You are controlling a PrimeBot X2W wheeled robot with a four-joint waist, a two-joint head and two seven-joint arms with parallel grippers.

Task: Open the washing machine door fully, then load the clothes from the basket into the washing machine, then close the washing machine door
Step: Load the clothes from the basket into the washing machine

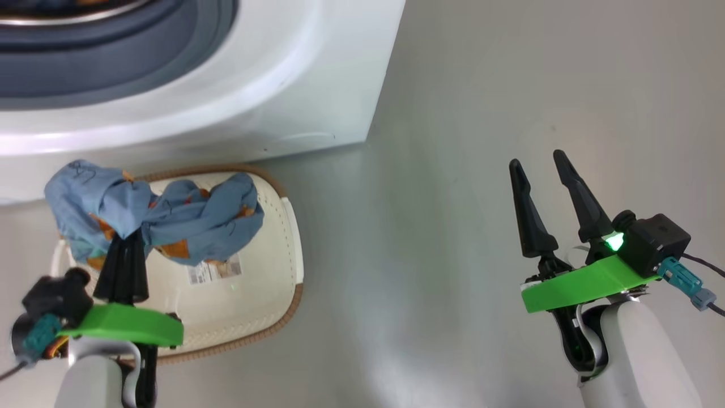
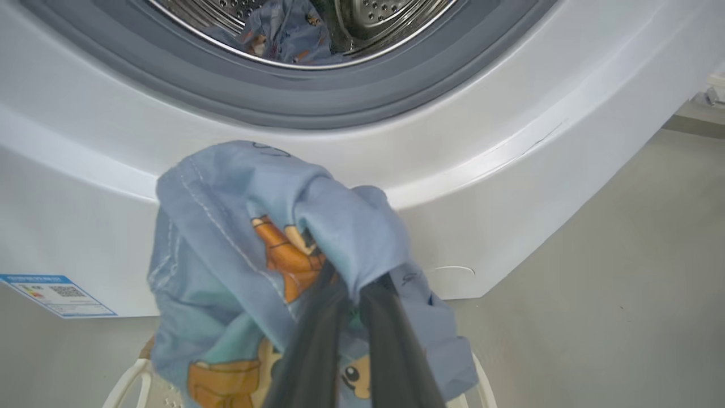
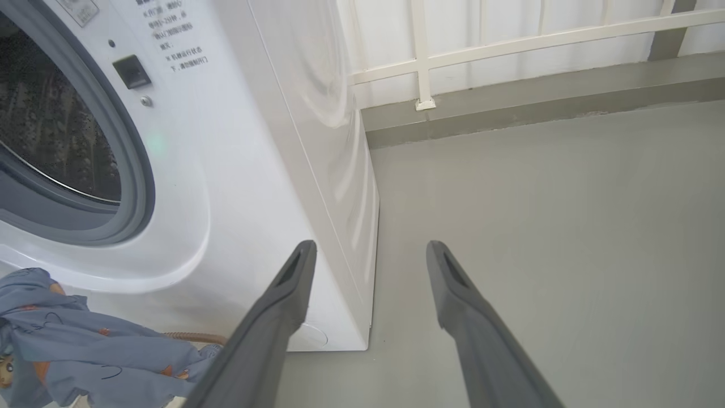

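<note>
My left gripper [image 1: 126,241] is shut on the clothes [image 1: 164,218], a bunch of light-blue printed fabric held up over the basket [image 1: 280,266]. In the left wrist view the fabric [image 2: 238,238] wraps the fingertips, in front of the washing machine [image 2: 510,130]. More blue fabric [image 2: 283,34] lies inside the steel drum. The machine's grey gasket [image 1: 113,73] fills the head view's upper left. My right gripper [image 1: 541,164] stands open over bare floor, right of the machine [image 3: 255,141]. The washing machine door is out of view.
The basket's floor carries a label sticker [image 1: 214,270]. A blue label [image 2: 56,294] sits low on the machine's front. A white railing [image 3: 510,39] and a grey kerb [image 3: 538,102] run behind the machine. Grey floor [image 1: 453,255] stretches between my two arms.
</note>
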